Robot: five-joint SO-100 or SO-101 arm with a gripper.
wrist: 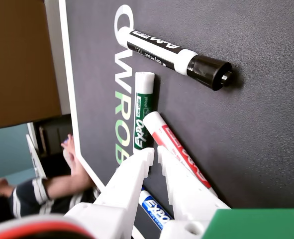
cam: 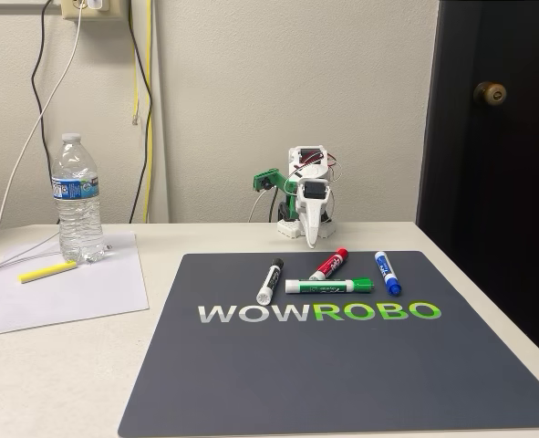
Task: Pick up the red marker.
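Hovering above the dark mat (cam: 342, 365), gripper (wrist: 154, 155) showing fingers nearly together, clamping nothing; red marker (wrist: 179, 151) lying untouched on the mat just beside the fingertips, between the green marker (wrist: 144, 112) and blue marker (cam: 388, 272); reaching, grasping and lifting all remaining.

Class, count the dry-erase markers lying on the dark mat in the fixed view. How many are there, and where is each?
4. The black-capped marker lies furthest left, the green-capped marker lies crosswise in the middle, the red marker slants just behind it, and the blue-capped marker lies furthest right. None seems hidden.
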